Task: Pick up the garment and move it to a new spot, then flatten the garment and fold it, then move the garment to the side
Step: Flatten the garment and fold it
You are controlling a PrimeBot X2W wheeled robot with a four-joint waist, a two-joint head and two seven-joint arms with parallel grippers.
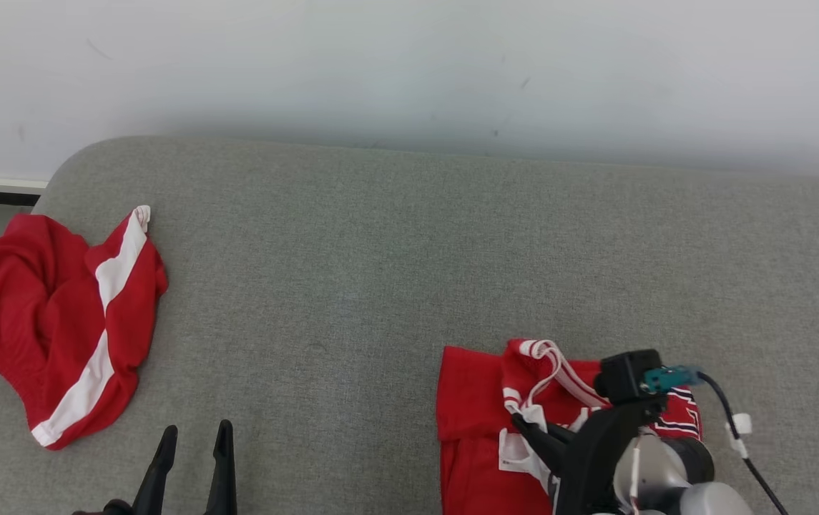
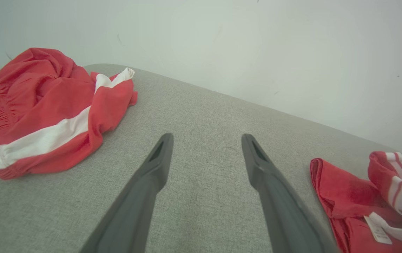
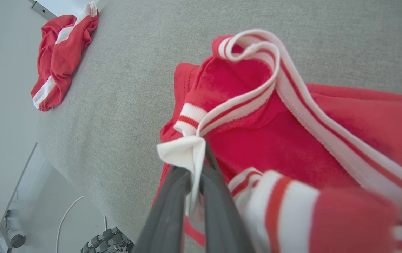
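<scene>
There are two red clothes on the one grey cushion (image 1: pixel 409 250). One is a red top (image 1: pixel 470 400) with striped red and white edges, at the cushion's near right side. One is a pair of red shorts (image 1: pixel 59 315) with a white stripe, at the cushion's left end. There are two grippers, the left gripper (image 1: pixel 197 428) and the right gripper (image 3: pixel 195 172). Each has two dark fingers, so four fingers. One white wall (image 1: pixel 409 71) stands behind the cushion.

my left gripper (image 1: pixel 196 429): two long matte dark fingers, tapered, a shallow slot inside each tip | my right gripper (image 1: pixel 520 422): same dark fingers on a black bracket | wrist: boxy black camera (image 1: pixel 627 373), teal connector (image 1: pixel 667 377), black cable (image 1: pixel 714 387) with white clip (image 1: pixel 740 424) | forearm (image 1: pixel 670 465): rounded, silver-grey
</scene>
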